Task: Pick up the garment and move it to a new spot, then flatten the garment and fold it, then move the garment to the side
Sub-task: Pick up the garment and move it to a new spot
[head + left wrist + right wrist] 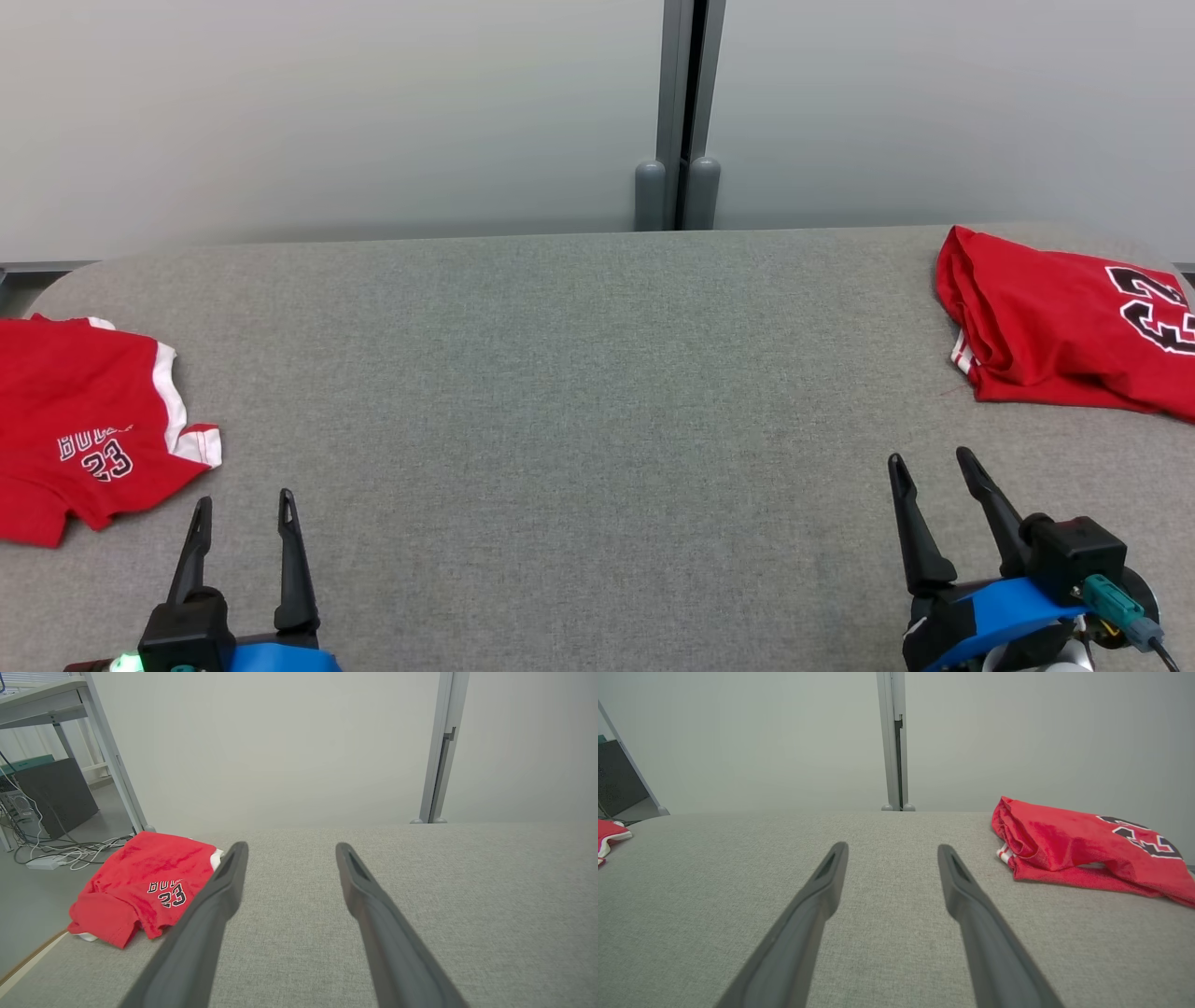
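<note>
Both claws gape empty, left gripper (245,500) lower left, right gripper (929,456) lower right. On the grey table (560,392), a crumpled red jersey (84,420) (lettering half hidden) at the left edge and a folded red jersey (1046,327) upper right are cropped by the frame

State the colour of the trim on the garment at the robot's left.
The trim is white, on the red garment; the head view shows it best.

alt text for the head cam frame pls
Two red number-23 garments lie on a grey table: a T-shirt at the left edge, a bunched jersey at the far right. The left tool and right tool stand open and empty at the bottom corners.
</note>
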